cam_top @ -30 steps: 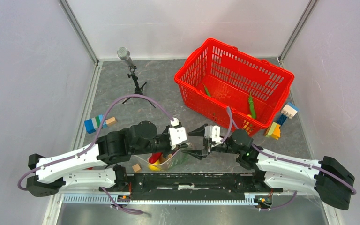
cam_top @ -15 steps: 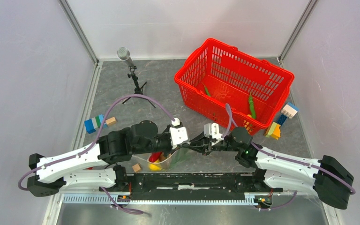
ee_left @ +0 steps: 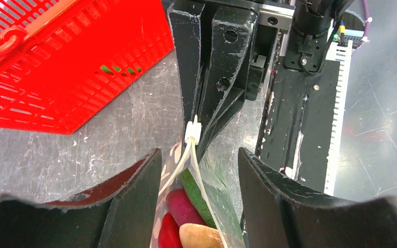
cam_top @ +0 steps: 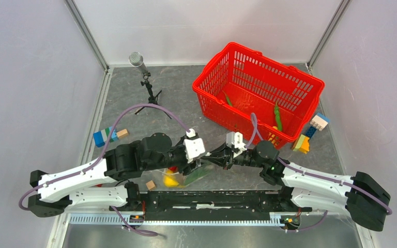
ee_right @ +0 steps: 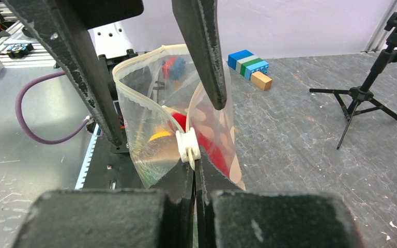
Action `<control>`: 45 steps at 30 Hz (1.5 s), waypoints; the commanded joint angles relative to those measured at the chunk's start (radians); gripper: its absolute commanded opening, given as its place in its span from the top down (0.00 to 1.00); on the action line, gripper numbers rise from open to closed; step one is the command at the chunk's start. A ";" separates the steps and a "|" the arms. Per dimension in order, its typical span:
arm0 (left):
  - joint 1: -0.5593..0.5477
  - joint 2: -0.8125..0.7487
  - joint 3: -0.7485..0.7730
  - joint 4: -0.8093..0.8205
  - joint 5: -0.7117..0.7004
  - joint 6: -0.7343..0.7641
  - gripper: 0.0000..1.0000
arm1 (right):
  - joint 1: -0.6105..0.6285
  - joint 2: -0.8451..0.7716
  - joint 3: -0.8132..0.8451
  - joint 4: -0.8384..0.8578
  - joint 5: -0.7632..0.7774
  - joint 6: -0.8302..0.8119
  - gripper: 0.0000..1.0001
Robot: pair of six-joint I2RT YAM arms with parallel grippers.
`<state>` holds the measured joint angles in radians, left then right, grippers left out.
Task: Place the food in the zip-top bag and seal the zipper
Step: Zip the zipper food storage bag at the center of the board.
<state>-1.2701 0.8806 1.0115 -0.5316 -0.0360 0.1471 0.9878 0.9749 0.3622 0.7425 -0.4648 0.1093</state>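
Note:
The zip-top bag (cam_top: 186, 176) hangs just above the table's near edge between my two arms. Through its clear wall I see food: a green pod (ee_left: 199, 192), a magenta aubergine (ee_left: 182, 206), a red chilli (ee_left: 168, 233) and a brown lump (ee_left: 200, 236). The zipper (ee_right: 140, 101) gapes in a loop, with its white slider (ee_right: 188, 146) at one end. My right gripper (ee_right: 195, 165) is shut on the bag's edge just under the slider. My left gripper (ee_left: 199, 155) stands open, one finger on each side of the bag's mouth.
A red mesh basket (cam_top: 258, 57) at the back right holds green pods (cam_top: 277, 114). A microphone tripod (cam_top: 147, 85) stands at the back left. Toy blocks (cam_top: 105, 136) lie at the left, more blocks (cam_top: 310, 134) beside the basket, and a wooden cube (cam_top: 150, 185) near the bag.
My right gripper, open a second ago, has shut on the bag's end by the slider. My left gripper has since opened, letting go of the bag, which sags lower.

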 commanded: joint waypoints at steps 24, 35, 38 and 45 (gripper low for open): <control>-0.003 0.048 0.052 0.079 -0.078 0.139 0.34 | -0.003 -0.036 -0.020 0.038 -0.009 0.003 1.00; -0.002 0.099 0.077 0.028 0.031 0.180 0.38 | -0.003 -0.038 -0.016 0.043 -0.045 0.005 1.00; 0.002 0.109 0.081 0.022 0.061 0.175 0.47 | -0.003 -0.041 -0.020 0.042 -0.046 0.005 1.00; 0.008 0.084 0.082 0.011 0.058 0.168 0.88 | -0.003 -0.057 -0.033 0.043 -0.021 0.004 1.00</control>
<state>-1.2690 0.9901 1.0485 -0.5259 0.0067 0.2928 0.9859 0.9478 0.3382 0.7425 -0.4938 0.1112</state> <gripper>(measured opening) 0.215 0.004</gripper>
